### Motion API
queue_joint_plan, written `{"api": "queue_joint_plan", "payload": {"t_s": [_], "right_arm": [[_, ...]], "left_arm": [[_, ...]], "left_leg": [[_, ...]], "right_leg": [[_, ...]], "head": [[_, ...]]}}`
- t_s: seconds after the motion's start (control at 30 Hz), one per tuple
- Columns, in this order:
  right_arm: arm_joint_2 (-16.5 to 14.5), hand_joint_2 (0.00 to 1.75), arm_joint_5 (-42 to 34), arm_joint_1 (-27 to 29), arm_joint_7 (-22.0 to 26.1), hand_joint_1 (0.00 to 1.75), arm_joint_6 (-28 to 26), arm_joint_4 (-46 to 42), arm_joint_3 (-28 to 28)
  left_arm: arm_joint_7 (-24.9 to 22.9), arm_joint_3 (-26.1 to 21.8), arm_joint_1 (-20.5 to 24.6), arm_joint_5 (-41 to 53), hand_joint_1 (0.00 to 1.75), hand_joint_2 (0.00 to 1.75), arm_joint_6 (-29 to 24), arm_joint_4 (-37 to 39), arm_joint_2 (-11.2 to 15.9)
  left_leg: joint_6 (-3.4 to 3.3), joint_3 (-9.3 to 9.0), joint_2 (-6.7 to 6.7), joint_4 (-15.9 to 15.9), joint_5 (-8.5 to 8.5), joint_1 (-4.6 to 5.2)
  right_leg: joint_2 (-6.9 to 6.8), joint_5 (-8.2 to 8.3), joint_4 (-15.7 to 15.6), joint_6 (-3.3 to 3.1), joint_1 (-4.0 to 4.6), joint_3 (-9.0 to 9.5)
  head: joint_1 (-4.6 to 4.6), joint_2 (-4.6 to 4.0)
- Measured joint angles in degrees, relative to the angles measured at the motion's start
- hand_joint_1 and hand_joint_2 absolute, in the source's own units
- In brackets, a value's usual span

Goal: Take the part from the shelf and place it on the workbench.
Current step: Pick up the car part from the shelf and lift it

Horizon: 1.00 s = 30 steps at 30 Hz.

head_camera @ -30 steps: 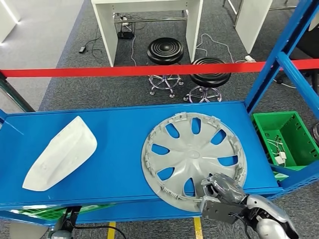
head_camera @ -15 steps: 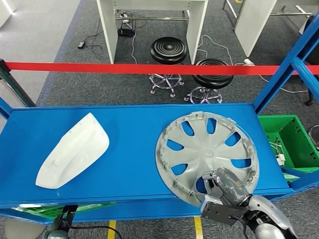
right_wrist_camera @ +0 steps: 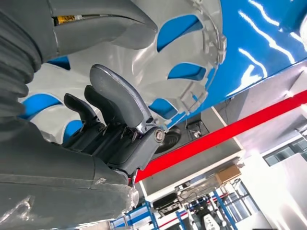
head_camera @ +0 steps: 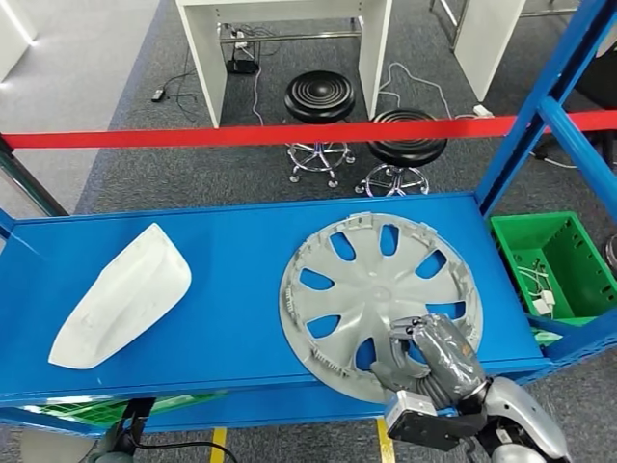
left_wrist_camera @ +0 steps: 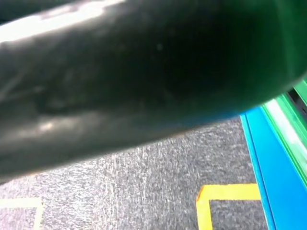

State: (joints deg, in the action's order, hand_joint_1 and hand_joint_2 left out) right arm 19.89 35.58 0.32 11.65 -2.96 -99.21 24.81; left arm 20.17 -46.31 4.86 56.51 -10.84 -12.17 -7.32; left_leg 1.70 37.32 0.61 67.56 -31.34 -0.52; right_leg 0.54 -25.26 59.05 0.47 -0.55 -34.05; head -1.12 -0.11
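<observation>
White cover lies well apart on the blue shelf; right robot hand is open over the spoked grey hubcap (near rim).

The scene is viewed from high on the body, forward and down, across the blue metal shelf. The grey plastic wheel cover is seen again, close up and turned, from behind the right hand. Grey carpeted floor is faced closely from the left wrist.
</observation>
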Motion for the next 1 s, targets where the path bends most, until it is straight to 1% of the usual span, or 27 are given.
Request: {"api": "queue_joint_plan", "payload": {"t_s": [0.03, 0.07, 0.1, 0.13, 0.17, 0.2, 0.23, 0.27, 0.3, 0.37, 0.4, 0.43, 0.47, 0.53, 0.57, 0.6, 0.63, 0.67, 0.7, 0.73, 0.77, 0.8, 0.87, 0.9, 0.93, 0.97, 1.0], "right_arm": [[-0.1, 1.75, 0.0, 0.2, 0.0, 1.29, 0.0, -0.1, 0.0], [-0.2, 1.75, 0.0, 0.4, 0.0, 0.86, -0.1, -0.2, 0.0], [-0.2, 1.75, 0.0, 0.6, 0.0, 0.42, 0.0, -0.2, 0.0], [-0.3, 1.75, -0.1, 0.7, -0.1, 0.06, 0.0, -0.2, 0.0], [-0.4, 1.75, 0.0, 0.8, -0.2, 0.00, 0.0, -0.2, 0.0], [-0.4, 1.75, 0.0, 0.8, -0.4, 0.00, 0.1, -0.2, 0.0], [-0.4, 1.75, 0.1, 0.9, -0.5, 0.00, 0.2, -0.2, 0.0], [-0.5, 1.75, 0.2, 0.9, -0.7, 0.00, 0.3, -0.2, 0.0], [-0.5, 1.75, 0.2, 1.0, -0.8, 0.00, 0.4, -0.2, 0.0], [-0.6, 1.75, 0.2, 1.2, -0.8, 0.00, 0.4, -0.2, 0.0], [-0.6, 1.75, 0.2, 1.3, -0.9, 0.00, 0.4, -0.2, 0.0], [-0.6, 1.75, 0.2, 1.3, -0.9, 0.00, 0.4, -0.2, 0.0], [-0.6, 1.75, 0.2, 1.3, -0.9, 0.00, 0.4, -0.2, 0.0], [-0.6, 1.75, 0.2, 1.5, -0.9, 0.00, 0.4, -0.2, 0.0], [-0.6, 1.75, 0.2, 1.7, -0.9, 0.00, 0.4, -0.2, 0.0], [-0.6, 1.75, 0.2, 1.8, -0.9, 0.00, 0.4, -0.1, 0.0], [-0.6, 1.75, 0.2, 1.8, -0.9, 0.00, 0.4, -0.1, 0.0], [-0.6, 1.75, 0.2, 1.8, -0.9, 0.00, 0.4, -0.1, 0.0], [-0.6, 1.75, 0.2, 1.8, -0.9, 0.00, 0.4, -0.1, 0.0], [-0.6, 1.75, 0.2, 1.8, -0.9, 0.00, 0.5, -0.1, 0.0], [-0.6, 1.75, 0.2, 1.8, -1.0, 0.00, 0.6, -0.1, 0.0], [-0.6, 1.75, 0.2, 1.8, -1.2, 0.00, 0.7, -0.1, 0.0], [-0.6, 1.75, 0.3, 2.1, -1.6, 0.00, 1.0, -0.1, 0.1], [-0.7, 1.75, 0.3, 2.2, -1.8, 0.00, 1.2, -0.1, 0.1], [-0.7, 1.75, 0.3, 2.2, -2.0, 0.00, 1.3, -0.1, 0.2], [-0.7, 1.75, 0.4, 2.4, -2.2, 0.00, 1.6, -0.1, 0.2], [-0.7, 1.75, 0.6, 2.6, -2.5, 0.00, 1.8, -0.1, 0.2]], "left_arm": [[0.0, 0.0, -0.1, 0.0, 0.00, 0.00, 0.0, 0.0, 0.1], [0.0, 0.0, -0.2, 0.0, 0.00, 0.00, 0.0, 0.0, 0.2], [0.0, 0.0, -0.3, 0.0, 0.00, 0.00, 0.0, 0.0, 0.3], [0.0, 0.0, -0.4, 0.0, 0.00, 0.00, 0.0, 0.0, 0.3], [0.0, 0.0, -0.4, 0.1, 0.00, 0.00, 0.0, 0.0, 0.4], [0.0, 0.0, -0.3, 0.1, 0.00, 0.00, 0.0, 0.0, 0.4], [0.0, 0.0, -0.3, 0.1, 0.00, 0.00, 0.0, 0.0, 0.5], [0.0, 0.0, -0.3, 0.1, 0.00, 0.00, 0.0, 0.0, 0.5], [-0.1, 0.0, -0.3, 0.1, 0.00, 0.00, 0.0, 0.0, 0.5], [-0.1, 0.0, -0.4, 0.1, 0.00, 0.00, -0.1, 0.0, 0.4], [-0.1, 0.0, -0.4, 0.1, 0.00, 0.00, -0.1, 0.0, 0.4], [-0.1, 0.0, -0.4, 0.1, 0.00, 0.00, -0.1, 0.0, 0.4], [-0.1, 0.0, -0.4, 0.1, 0.00, 0.00, -0.1, 0.0, 0.4], [-0.1, 0.0, -0.5, 0.2, 0.00, 0.00, -0.1, 0.0, 0.5], [-0.1, 0.0, -0.5, 0.2, 0.00, 0.00, -0.1, 0.0, 0.5], [-0.1, 0.0, -0.5, 0.2, 0.00, 0.00, -0.1, 0.0, 0.6], [-0.1, 0.0, -0.5, 0.2, 0.00, 0.00, -0.1, 0.0, 0.5], [-0.1, 0.0, -0.5, 0.2, 0.00, 0.00, -0.1, 0.0, 0.5], [-0.1, 0.0, -0.5, 0.2, 0.00, 0.00, -0.1, 0.0, 0.5], [-0.1, 0.0, -0.5, 0.2, 0.00, 0.00, -0.1, 0.0, 0.5], [-0.1, 0.0, -0.5, 0.2, 0.00, 0.00, -0.1, 0.0, 0.6], [-0.1, 0.0, -0.5, 0.2, 0.00, 0.00, -0.1, 0.0, 0.6], [-0.1, 0.0, -0.5, 0.1, 0.00, 0.00, -0.2, 0.0, 0.7], [-0.1, 0.0, -0.5, 0.1, 0.00, 0.00, -0.2, 0.0, 0.7], [-0.1, 0.0, -0.5, 0.1, 0.00, 0.00, -0.2, 0.0, 0.6], [-0.2, 0.0, -0.5, 0.1, 0.00, 0.00, -0.2, 0.0, 0.6], [-0.2, 0.0, -0.5, 0.0, 0.00, 0.00, -0.3, 0.0, 0.6]], "left_leg": [[0.13, 1.75, 0.00, 3.7, -1.47, -0.01], [0.20, 2.92, 0.00, 6.1, -1.98, -0.02], [0.22, 3.15, -0.01, 6.4, -1.32, -0.03], [0.20, 2.27, -0.02, 4.4, 0.35, -0.05], [0.17, 0.52, -0.05, 0.7, 2.57, -0.08], [0.17, -1.42, -0.08, -3.3, 4.31, -0.10], [0.03, -2.98, -0.04, -6.6, 5.42, -0.14], [-0.16, -3.86, 0.00, -8.6, 5.83, -0.15], [-0.47, -4.08, 0.06, -9.3, 5.72, -0.10], [-1.29, -3.99, 0.10, -9.6, 5.89, -0.14], [-1.72, -4.02, 0.07, -9.7, 6.00, -0.22], [-2.08, -4.04, 0.04, -9.8, 6.10, -0.34], [-2.35, -4.05, 0.00, -9.8, 6.14, -0.42], [-2.58, -4.01, -0.03, -9.8, 6.14, -0.36], [-2.60, -4.01, -0.04, -9.8, 6.13, -0.31], [-2.60, -4.04, -0.03, -9.8, 6.12, -0.28], [-2.59, -4.11, 0.00, -9.8, 6.10, -0.27], [-2.52, -4.22, 0.02, -9.8, 6.04, -0.29], [-2.37, -4.32, 0.06, -9.7, 5.96, -0.28], [-2.14, -4.35, 0.10, -9.7, 5.88, -0.20], [-1.85, -4.31, 0.13, -9.6, 5.87, -0.12], [-1.53, -4.24, 0.15, -9.6, 5.92, -0.03], [-0.92, -4.13, 0.15, -9.8, 6.06, -0.09], [-0.63, -4.01, 0.10, -9.5, 5.74, -0.15], [-0.35, -3.53, 0.04, -8.4, 4.86, -0.18], [-0.12, -2.51, -0.02, -6.1, 3.37, -0.18], [0.06, -1.01, -0.06, -2.7, 1.50, -0.16]], "right_leg": [[-0.03, 0.00, 0.0, -0.07, 0.01, -0.02], [-0.05, -0.01, 0.0, -0.09, 0.01, -0.02], [-0.04, -0.01, 0.0, -0.09, 0.00, 0.00], [-0.03, -0.01, 0.0, -0.08, -0.03, 0.04], [-0.01, -0.03, 0.0, -0.01, -0.07, 0.11], [0.02, -0.08, 0.1, 0.16, 0.03, 0.13], [0.08, -0.13, 0.2, 0.39, 0.16, 0.05], [0.14, -0.12, 0.3, 0.69, 0.31, -0.04], [0.18, -0.05, 0.2, 1.01, 0.43, -0.13], [0.19, 0.04, 0.0, 1.59, 0.37, -0.26], [0.14, -0.41, 0.5, 1.88, 0.32, -0.53], [0.08, -1.41, 2.0, 2.16, 0.29, -1.25], [0.00, -3.02, 4.8, 2.40, 0.24, -2.59], [-0.08, -6.58, 12.8, 2.72, 0.13, -6.20], [-0.09, -7.46, 15.7, 2.77, 0.10, -7.60], [-0.09, -7.25, 16.6, 2.76, 0.09, -8.06], [-0.09, -5.91, 15.0, 2.67, 0.08, -7.33], [-0.10, -3.89, 11.5, 2.57, 0.07, -5.60], [-0.08, -2.23, 7.3, 2.49, 0.08, -3.45], [-0.03, -1.05, 3.7, 2.34, 0.11, -1.54], [0.04, -0.52, 1.4, 2.18, 0.16, -0.33], [0.12, -0.57, 0.5, 1.97, 0.25, 0.15], [0.20, -0.39, 0.3, 1.29, 0.31, 0.09], [0.19, -0.28, 0.2, 0.91, 0.26, 0.09], [0.15, -0.18, 0.1, 0.51, 0.17, 0.11], [0.09, -0.10, 0.0, 0.19, 0.06, 0.14], [0.04, -0.12, 0.0, -0.02, 0.07, 0.12]], "head": [[0.01, 0.00], [-0.01, 0.00], [0.00, 0.00], [0.00, 0.00], [-0.01, 0.00], [-0.03, 0.00], [-0.04, 0.00], [-0.04, 0.00], [-0.07, 0.00], [-0.10, 0.00], [-0.01, 0.00], [0.18, 0.00], [0.36, 0.00], [0.60, 0.00], [0.59, 0.00], [0.60, 0.00], [0.60, 0.00], [0.60, 0.00], [0.61, 0.00], [0.62, 0.00], [0.60, 0.00], [0.56, 0.00], [0.48, 0.00], [0.42, 0.00], [0.34, 0.00], [0.27, 0.00], [0.19, 0.00]]}}
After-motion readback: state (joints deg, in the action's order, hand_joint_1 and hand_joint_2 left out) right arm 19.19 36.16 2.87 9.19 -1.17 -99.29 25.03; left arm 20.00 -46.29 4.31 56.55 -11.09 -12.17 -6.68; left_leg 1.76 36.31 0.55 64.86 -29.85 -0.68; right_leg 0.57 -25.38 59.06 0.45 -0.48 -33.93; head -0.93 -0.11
